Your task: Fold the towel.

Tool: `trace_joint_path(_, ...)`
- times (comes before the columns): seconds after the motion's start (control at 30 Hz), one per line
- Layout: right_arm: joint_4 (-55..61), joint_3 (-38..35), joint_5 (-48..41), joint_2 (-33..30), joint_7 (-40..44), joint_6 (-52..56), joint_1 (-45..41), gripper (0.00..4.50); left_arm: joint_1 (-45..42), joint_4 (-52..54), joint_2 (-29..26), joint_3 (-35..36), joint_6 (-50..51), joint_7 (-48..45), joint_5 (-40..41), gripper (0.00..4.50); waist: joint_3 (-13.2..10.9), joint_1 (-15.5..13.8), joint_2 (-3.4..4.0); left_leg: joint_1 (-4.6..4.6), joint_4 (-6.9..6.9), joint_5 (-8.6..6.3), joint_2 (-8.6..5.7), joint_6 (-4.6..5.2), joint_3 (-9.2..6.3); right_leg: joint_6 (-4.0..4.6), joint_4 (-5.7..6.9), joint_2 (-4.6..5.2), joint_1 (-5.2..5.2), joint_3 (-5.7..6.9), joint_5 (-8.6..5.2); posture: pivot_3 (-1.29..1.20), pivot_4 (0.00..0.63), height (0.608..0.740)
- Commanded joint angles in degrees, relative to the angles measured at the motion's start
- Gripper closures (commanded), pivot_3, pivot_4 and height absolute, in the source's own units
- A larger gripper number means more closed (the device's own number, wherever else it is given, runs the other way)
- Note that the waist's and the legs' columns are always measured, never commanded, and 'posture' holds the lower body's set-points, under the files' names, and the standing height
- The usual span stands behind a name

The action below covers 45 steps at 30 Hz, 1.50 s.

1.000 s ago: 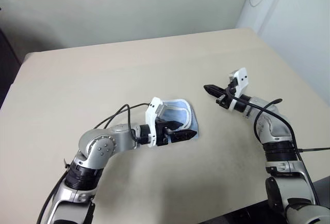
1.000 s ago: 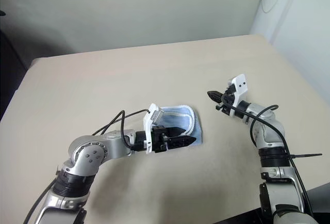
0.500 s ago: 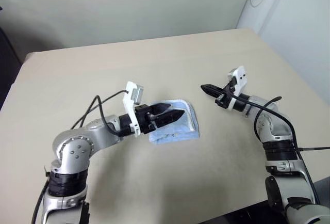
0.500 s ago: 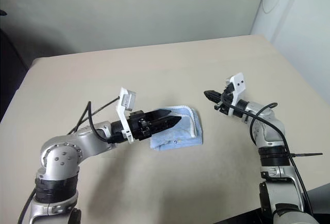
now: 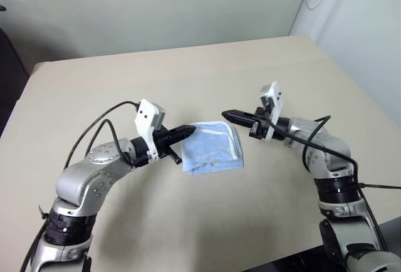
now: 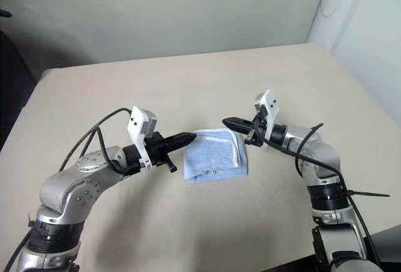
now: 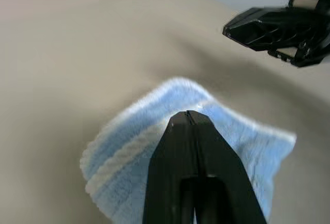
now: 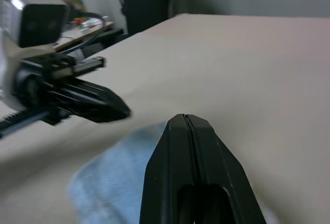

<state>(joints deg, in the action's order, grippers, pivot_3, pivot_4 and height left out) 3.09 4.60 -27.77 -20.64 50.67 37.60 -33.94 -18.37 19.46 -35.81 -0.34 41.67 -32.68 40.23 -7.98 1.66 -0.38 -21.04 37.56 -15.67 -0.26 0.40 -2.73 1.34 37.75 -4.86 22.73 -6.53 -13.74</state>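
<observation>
The towel [image 5: 213, 148] is a light blue cloth with whitish edging, lying folded into a small square in the middle of the table. My left gripper [image 5: 192, 129] hovers at the towel's far left corner, pointing right, shut with nothing between its fingers. My right gripper [image 5: 226, 114] is also shut and empty, pointing left just beyond the towel's far right corner. The two tips face each other a short gap apart. The left wrist view shows the shut left gripper [image 7: 188, 114] over the towel [image 7: 124, 152], with the right gripper [image 7: 273, 28] beyond it.
The beige table [image 5: 125, 84] reaches back to a pale wall, with its right edge running along a white wall panel [image 5: 363, 27]. A dark object [image 5: 7, 78] stands past the table's left edge. Loose black cables loop off both forearms.
My left gripper has shut and drawn back to the left off the towel, which stays folded on the table. The right gripper has swung left toward the towel's far corner.
</observation>
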Motion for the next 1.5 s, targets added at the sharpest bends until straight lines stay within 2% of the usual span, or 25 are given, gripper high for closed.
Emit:
trace_joint_path(0.03,-4.2,8.1,6.8,1.2,-1.9,-2.1,1.9,4.50,1.5,-5.1,0.8,-6.5,-5.3,-2.3,-8.6,4.44,0.0,0.0,-0.04,0.03,0.01,-0.01,0.00,0.01,-0.01,0.00,0.03,0.00,-0.01,0.00,0.00,0.00,0.150,0.740)
trace_joint_path(0.13,-10.4,12.4,12.2,2.2,-3.3,-6.0,3.2,4.50,2.3,-8.8,1.9,-9.2,-7.2,-3.3,-12.7,4.44,0.0,-0.1,-0.08,-0.01,0.00,-0.09,0.00,0.16,-0.05,0.02,0.08,0.03,0.04,0.02,0.01,0.00,0.150,0.740)
trace_joint_path(0.27,-14.0,11.9,13.2,3.6,-3.7,-8.1,4.1,4.50,3.0,-12.5,4.3,-8.7,-8.7,-2.7,-15.2,4.44,0.3,-0.1,-0.10,0.16,0.05,-0.15,-0.01,0.26,-0.05,0.02,0.06,0.06,-0.18,0.04,0.01,0.00,0.150,0.740)
trace_joint_path(0.37,-11.7,10.1,11.8,3.0,-2.5,-7.9,4.9,4.50,4.3,-9.8,6.5,-4.9,-8.5,-3.0,-12.1,4.44,0.3,-0.1,-0.10,0.46,0.11,-0.29,-0.02,0.49,-0.04,0.01,0.00,0.07,-0.56,0.04,0.02,0.00,0.150,0.740)
trace_joint_path(0.5,-5.6,6.6,7.7,1.6,-0.7,-5.4,5.7,4.50,6.4,-2.6,9.5,3.0,-5.1,-2.4,-2.6,4.44,0.3,-0.2,-0.11,0.36,0.26,-0.28,-0.02,0.46,-0.02,-0.02,-0.15,0.07,-0.62,0.06,0.02,0.00,0.150,0.740)
trace_joint_path(0.6,1.9,1.3,0.3,-1.7,1.6,0.9,6.2,3.89,9.5,5.5,9.6,12.4,-2.0,-0.6,9.0,4.50,0.3,-0.3,-0.12,0.01,0.43,-0.26,-0.02,0.42,-0.01,-0.09,-0.24,0.06,-0.41,0.09,0.02,0.00,0.150,0.740)
trace_joint_path(0.67,5.2,-1.2,-3.3,-4.0,2.5,4.4,6.5,3.21,11.8,8.4,8.8,17.6,-1.1,0.8,14.1,4.50,0.3,-0.3,-0.12,-0.03,0.44,-0.23,-0.01,0.36,0.04,-0.14,-0.38,0.06,-0.43,0.08,0.00,0.00,0.150,0.740)
trace_joint_path(0.8,4.4,-8.3,-11.7,-6.5,1.5,14.0,5.2,1.84,19.3,10.4,5.4,25.7,-0.5,3.1,15.8,4.50,0.3,0.0,-0.13,0.13,0.36,-0.22,0.00,0.35,0.04,-0.18,-0.53,0.03,-0.59,0.05,-0.03,0.00,0.150,0.740)
trace_joint_path(0.97,-3.7,-10.1,-12.5,-7.9,0.2,19.4,1.9,0.07,25.8,12.2,4.2,28.6,-1.8,5.0,14.5,4.50,0.2,-0.1,-0.16,0.15,0.34,-0.25,0.00,0.40,0.02,-0.15,-0.52,0.03,-0.54,0.02,0.01,0.00,0.150,0.740)
trace_joint_path(1.1,-13.0,-6.9,-7.4,-6.6,-2.6,18.5,-2.2,0.03,27.9,14.6,6.0,27.6,-2.5,7.3,14.5,4.50,0.2,-0.3,-0.16,0.15,0.41,-0.26,0.00,0.44,0.00,-0.15,-0.52,0.04,-0.55,0.03,0.09,0.00,0.150,0.740)
trace_joint_path(1.3,-21.5,-0.7,-1.5,-6.2,1.1,13.2,-4.0,0.03,28.6,16.2,7.3,25.2,-2.7,10.1,13.3,4.50,0.2,-0.4,-0.15,0.09,0.40,-0.33,-0.01,0.53,-0.01,-0.17,-0.53,0.05,-0.50,0.06,0.17,0.00,0.150,0.740)
trace_joint_path(1.5,-21.0,0.9,-1.6,-4.6,3.6,13.6,-4.3,0.03,29.7,17.0,8.1,25.3,-3.0,10.9,14.6,4.50,0.2,-0.1,-0.16,0.11,0.38,-0.32,0.00,0.52,-0.01,-0.12,-0.52,0.04,-0.51,0.05,0.20,0.00,0.150,0.740)
